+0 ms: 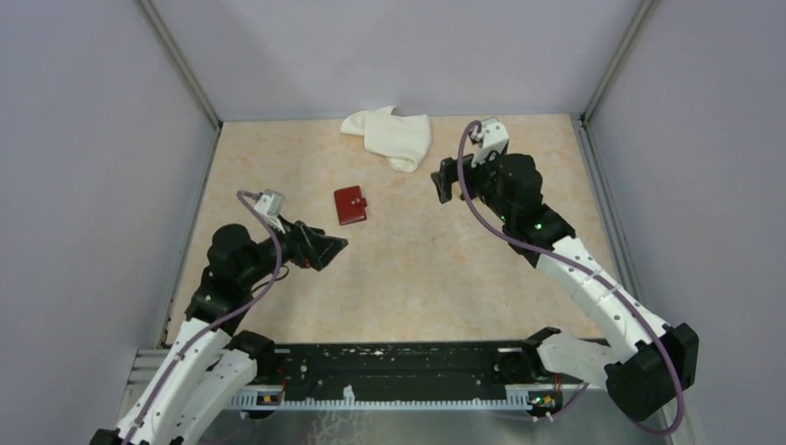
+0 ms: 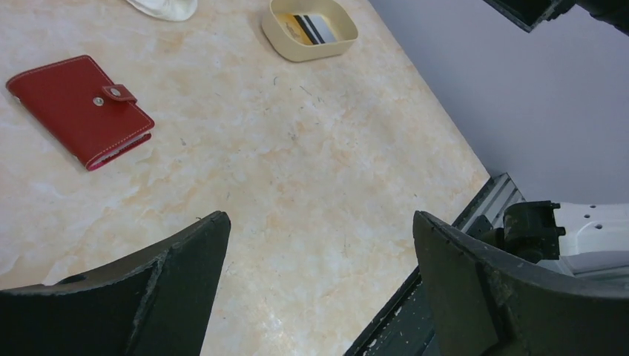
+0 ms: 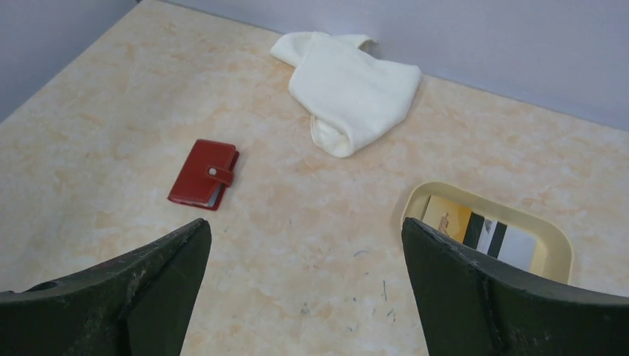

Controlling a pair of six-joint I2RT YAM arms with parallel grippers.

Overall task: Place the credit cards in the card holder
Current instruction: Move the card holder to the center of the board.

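The card holder (image 1: 350, 205) is a small dark red wallet, closed but unsnapped and lying flat mid-table; it also shows in the left wrist view (image 2: 74, 107) and the right wrist view (image 3: 202, 172). The credit cards (image 3: 478, 231), one yellow and one black-and-white striped, lie in a beige tray (image 3: 414, 202); from the left wrist the cards (image 2: 311, 27) show in the same tray (image 2: 304, 52). My left gripper (image 1: 332, 250) (image 2: 319, 219) hovers open, near and left of the card holder. My right gripper (image 1: 445, 183) (image 3: 305, 222) hovers open just left of the tray. Neither holds anything.
A crumpled white cloth (image 1: 389, 136) (image 3: 348, 89) lies at the back centre against the wall. Grey walls enclose the table on three sides. A black rail (image 1: 399, 366) runs along the near edge between the arm bases. In the top view my right arm hides the tray.
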